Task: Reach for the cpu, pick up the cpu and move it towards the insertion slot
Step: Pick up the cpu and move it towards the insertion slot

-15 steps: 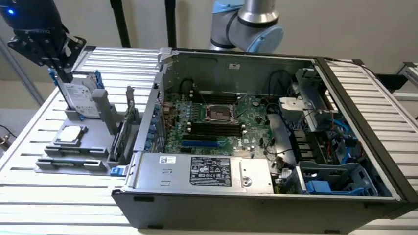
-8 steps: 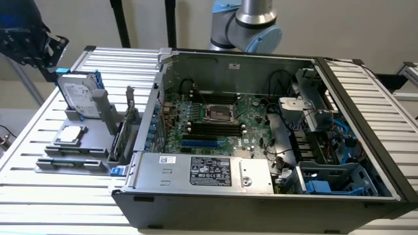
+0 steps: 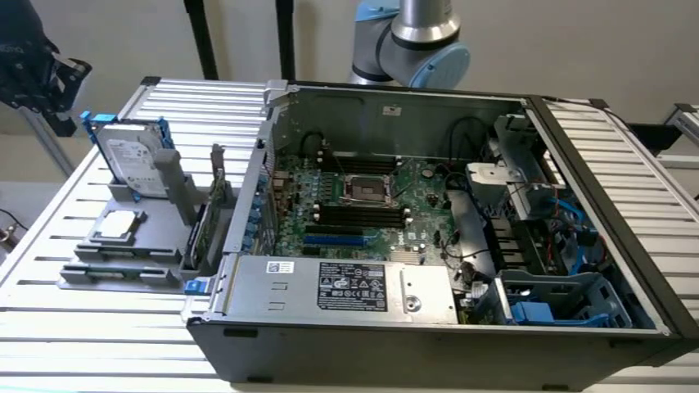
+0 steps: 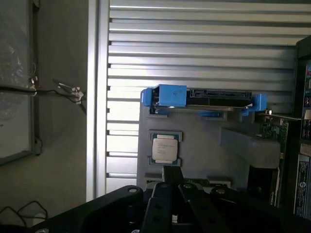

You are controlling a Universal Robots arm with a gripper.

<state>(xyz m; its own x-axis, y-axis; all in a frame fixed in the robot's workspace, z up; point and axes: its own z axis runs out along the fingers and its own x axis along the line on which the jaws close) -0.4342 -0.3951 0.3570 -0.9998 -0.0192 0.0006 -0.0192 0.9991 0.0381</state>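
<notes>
1 cpu point(image 3: 118, 226) lies flat with its silvery top up in a recess of the grey holder point(image 3: 123, 264), which rests on the slatted metal surface point(image 3: 77, 336) at the exterior view's left of the open computer case point(image 3: 437, 336). Just behind it, you see the hard drive point(image 3: 136, 164) with blue rails standing upright in the same holder. The insertion slot point(image 3: 369, 190), a shiny square frame with a dark centre, sits on the green motherboard point(image 3: 421, 184) inside the case, well apart from the cpu. In the exterior view, the black tool point(image 4: 172, 191) is well away from the cpu and holds nothing, high up beyond the hard drive. You cannot tell whether the tool is apart or together. The arm point(image 3: 421, 37) rises behind the case.
</notes>
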